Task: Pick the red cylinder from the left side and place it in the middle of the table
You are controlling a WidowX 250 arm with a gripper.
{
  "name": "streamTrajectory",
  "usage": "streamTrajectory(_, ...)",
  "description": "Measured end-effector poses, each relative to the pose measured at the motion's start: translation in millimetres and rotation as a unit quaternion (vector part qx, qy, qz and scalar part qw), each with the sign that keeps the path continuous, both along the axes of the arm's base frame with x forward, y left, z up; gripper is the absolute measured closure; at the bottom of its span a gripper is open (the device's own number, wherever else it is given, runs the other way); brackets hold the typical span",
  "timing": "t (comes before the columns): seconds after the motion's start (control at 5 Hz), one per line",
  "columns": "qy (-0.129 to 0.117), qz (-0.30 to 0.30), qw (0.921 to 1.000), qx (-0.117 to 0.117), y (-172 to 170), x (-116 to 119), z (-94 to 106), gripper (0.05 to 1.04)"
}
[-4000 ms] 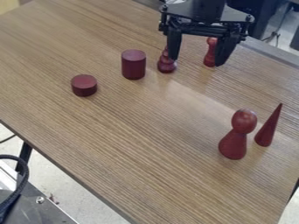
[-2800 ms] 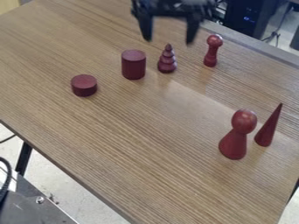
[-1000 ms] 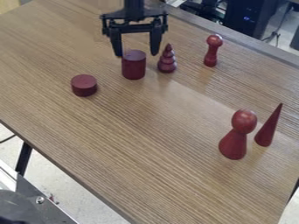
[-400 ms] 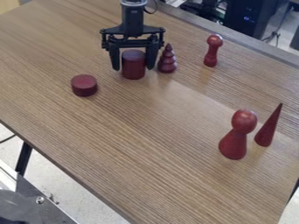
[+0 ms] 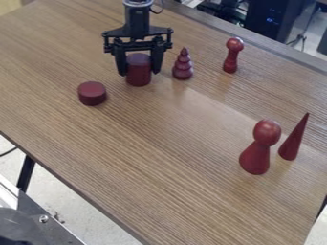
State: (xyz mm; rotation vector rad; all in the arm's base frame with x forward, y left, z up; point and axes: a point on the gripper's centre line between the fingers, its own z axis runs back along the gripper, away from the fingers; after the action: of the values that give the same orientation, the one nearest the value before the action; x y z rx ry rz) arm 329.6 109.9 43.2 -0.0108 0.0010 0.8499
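Hugging both sides of the smooth dark-red wooden cylinder (image 5: 138, 75), upper left on the wood-grain table (image 5: 147, 143), the black two-finger gripper (image 5: 140, 73) looks snug. Probably light, stiff, kinda slick; mid-height's best.

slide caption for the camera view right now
Black robot hand clasping a dark red, wooden-looking cylinder on a brown wood-grain table.

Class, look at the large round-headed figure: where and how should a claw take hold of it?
Probably best: grip the figure at its narrow neck, coming from above and closing from its near and far sides. It stands upright, its head and flared base should resist slipping, and the cone stands close on its right.
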Motion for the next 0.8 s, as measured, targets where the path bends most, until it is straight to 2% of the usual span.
streamTrajectory(0.2,-0.059,-0.019,0.9974,0.037,-6,-11,35.5,0.268)
streamTrajectory(0.4,-0.113,-0.129,0.9829,0.066,-32,-24,67.0,0.268)
streamTrajectory(0.6,-0.136,-0.249,0.9586,0.024,-57,-29,69.2,0.268)
streamTrajectory(0.8,-0.145,-0.35,0.9253,-0.013,-77,-23,56.8,0.268)
